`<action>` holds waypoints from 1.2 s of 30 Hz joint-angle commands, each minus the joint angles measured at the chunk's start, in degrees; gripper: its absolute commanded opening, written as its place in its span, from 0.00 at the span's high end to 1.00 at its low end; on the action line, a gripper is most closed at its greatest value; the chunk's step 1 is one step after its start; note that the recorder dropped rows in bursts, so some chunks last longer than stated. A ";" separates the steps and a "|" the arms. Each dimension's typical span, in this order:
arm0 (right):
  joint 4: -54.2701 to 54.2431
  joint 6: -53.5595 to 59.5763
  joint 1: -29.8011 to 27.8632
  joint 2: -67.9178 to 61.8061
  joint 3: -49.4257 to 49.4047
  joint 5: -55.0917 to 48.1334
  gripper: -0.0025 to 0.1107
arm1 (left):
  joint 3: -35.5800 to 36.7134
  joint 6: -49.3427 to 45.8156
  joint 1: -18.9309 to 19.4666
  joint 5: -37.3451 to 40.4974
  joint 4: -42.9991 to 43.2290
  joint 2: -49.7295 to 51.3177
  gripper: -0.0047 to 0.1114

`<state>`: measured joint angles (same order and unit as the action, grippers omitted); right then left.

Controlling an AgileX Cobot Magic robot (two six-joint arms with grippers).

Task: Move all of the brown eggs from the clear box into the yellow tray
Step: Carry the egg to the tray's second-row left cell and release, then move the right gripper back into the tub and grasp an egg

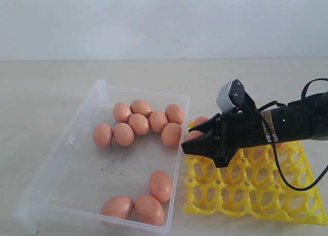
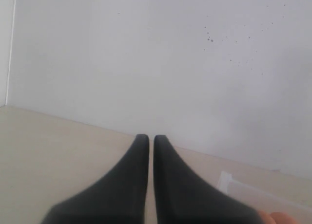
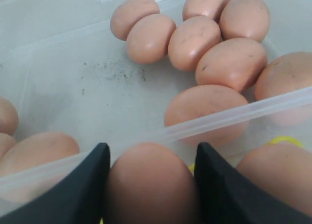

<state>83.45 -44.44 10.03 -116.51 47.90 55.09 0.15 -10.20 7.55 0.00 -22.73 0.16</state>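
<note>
The clear box [image 1: 97, 92] holds a cluster of several brown eggs [image 1: 139, 123] at its far end. Three more brown eggs [image 1: 148, 208] lie at its near end. Right of the box lies the yellow tray [image 1: 256, 192]. My right gripper [image 1: 197, 139] hovers over the tray's far-left corner, just outside the box wall [image 3: 219, 121], and is shut on a brown egg [image 3: 151, 185]. Another egg [image 3: 280, 173] sits in the tray beside it. My left gripper [image 2: 147, 139] is shut with nothing in it, pointing at the wall, and does not show in the exterior view.
The pale table [image 1: 46, 82] runs back to a white wall [image 1: 154, 20]. A black cable [image 1: 287, 179] loops from the right arm over the tray. The box floor has dark smudges [image 3: 112, 73]. A box corner [image 2: 234, 184] shows in the left wrist view.
</note>
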 commanded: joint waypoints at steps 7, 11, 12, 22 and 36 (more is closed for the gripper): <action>7.18 -7.35 -0.33 -0.70 -0.42 -6.78 0.52 | -0.15 -0.43 -0.20 0.00 -0.19 -0.16 0.93; 7.28 -7.78 -0.33 -0.58 -0.42 -6.78 0.51 | -0.15 -0.43 -0.20 0.00 -0.19 -0.16 0.93; 7.28 -7.90 -0.33 -0.34 -0.42 -6.96 0.51 | -0.15 -0.43 -0.20 0.00 -0.19 -0.16 0.93; 3.69 -10.08 -0.33 11.41 -0.42 -5.73 0.51 | -0.15 -0.43 -0.20 0.00 -0.19 -0.16 0.93; 4.79 -13.25 4.13 18.70 -0.54 11.92 0.86 | -0.15 -0.43 -0.20 0.00 -0.19 -0.16 0.93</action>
<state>84.86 -56.80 11.83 -98.19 47.60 68.47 0.15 -10.20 7.55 0.00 -22.73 0.16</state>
